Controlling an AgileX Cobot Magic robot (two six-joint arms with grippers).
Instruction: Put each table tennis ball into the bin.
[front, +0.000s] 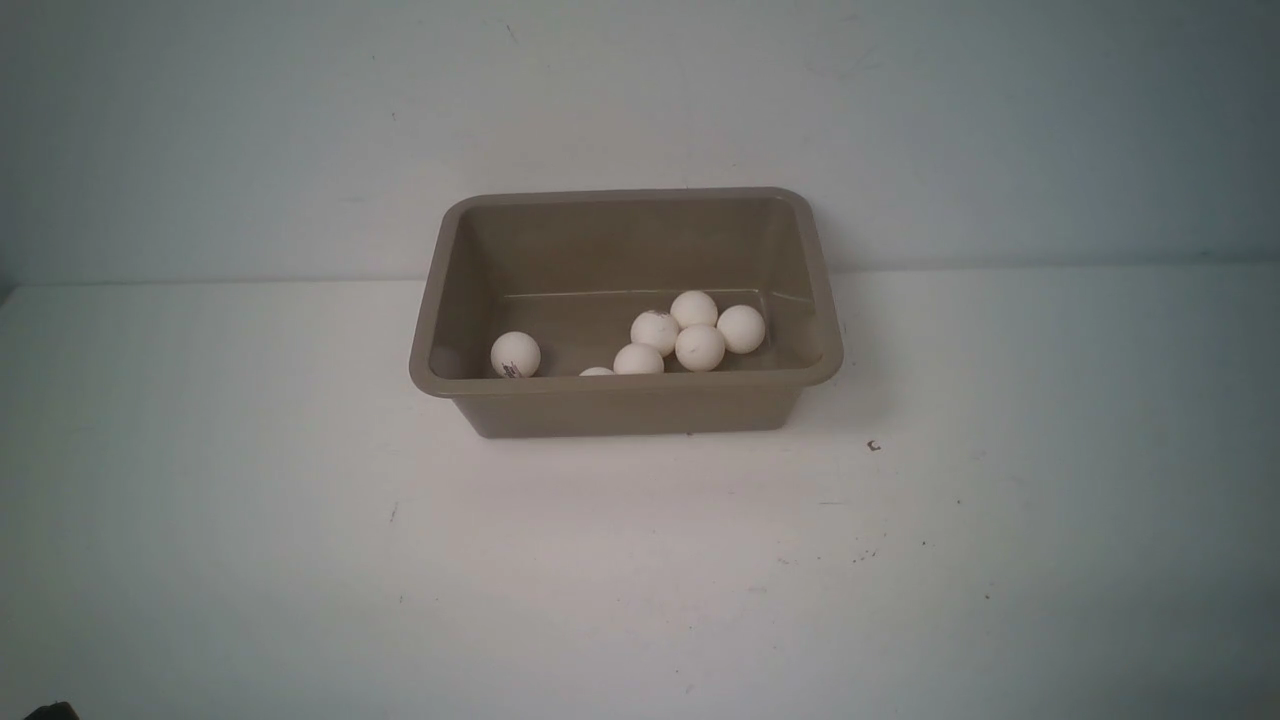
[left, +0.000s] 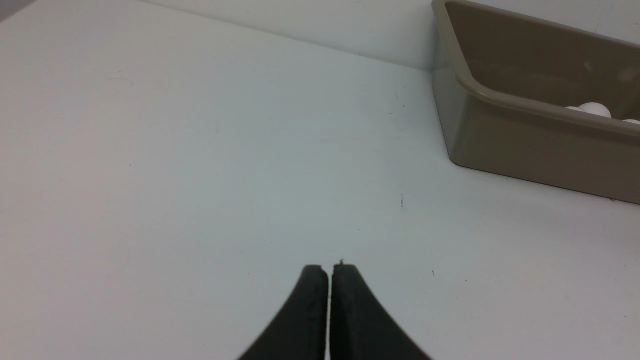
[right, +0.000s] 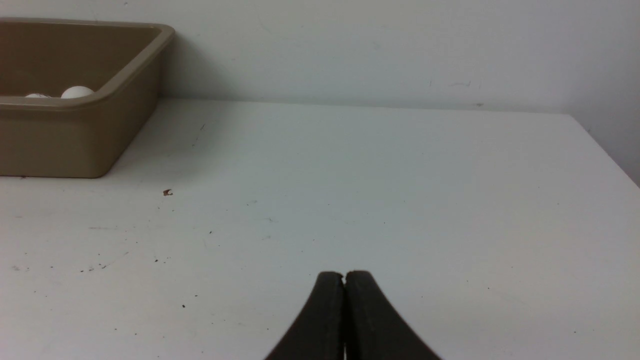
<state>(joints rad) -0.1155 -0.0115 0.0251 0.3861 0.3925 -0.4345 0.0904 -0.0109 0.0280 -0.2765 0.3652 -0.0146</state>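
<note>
Bin (front: 625, 405) stands at the back edge of the desk (front: 640, 580), about midway along it, against the wall. Seven table tennis balls (front: 699, 347) counted inside: one alone (front: 515, 354) near the bin's left wall, five clustered toward its right side, one (front: 596, 372) mostly hidden behind the near rim. I see no ball on the desk in any view.

My left gripper (left: 329, 270): jaws pressed together, holding nothing, hovering over bare desk with the bin off to one side. My right gripper (right: 344, 276): same, jaws together, nothing held, bin well apart.

Handling judgement: balls are light, stiff, smooth shells; they roll at a touch and would squirt out of an off-centre pinch. Best hold is across the widest middle, with gentle closing. Bin walls slope and the rim flares, so a release above the opening should suffice.

Room: front and both side stretches of the desk are open; only small dark specks (right: 167, 192) near the bin's right front corner. Wall limits reach behind the bin. Task looks complete.
</note>
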